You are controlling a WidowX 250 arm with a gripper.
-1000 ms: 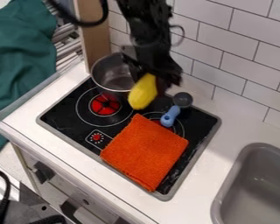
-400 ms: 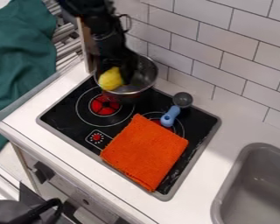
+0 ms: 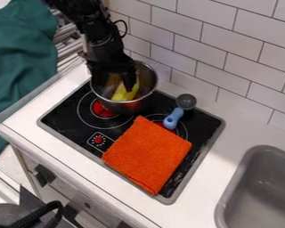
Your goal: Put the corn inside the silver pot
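Note:
The black gripper (image 3: 114, 81) hangs down into the silver pot (image 3: 124, 107), coming from the upper left. Its fingers stand apart, with the pot's inside showing between them. Low inside the pot lies the yellow corn (image 3: 125, 92), toward the front wall. The right finger covers the corn's upper part, and whether it touches the corn I cannot tell. The pot stands at the back left of the black stove, by the rear burner.
An orange cloth (image 3: 147, 155) covers the stove's front right. Behind it lies a blue-handled utensil (image 3: 174, 118) with a grey round head. A grey sink (image 3: 261, 191) is at the right, a tiled wall (image 3: 243, 62) behind, and green fabric (image 3: 20, 67) at the left.
The gripper has moved left and then down into the pot, carrying the corn inside, and its fingers have opened. The pot has shifted right, then slightly back left and forward.

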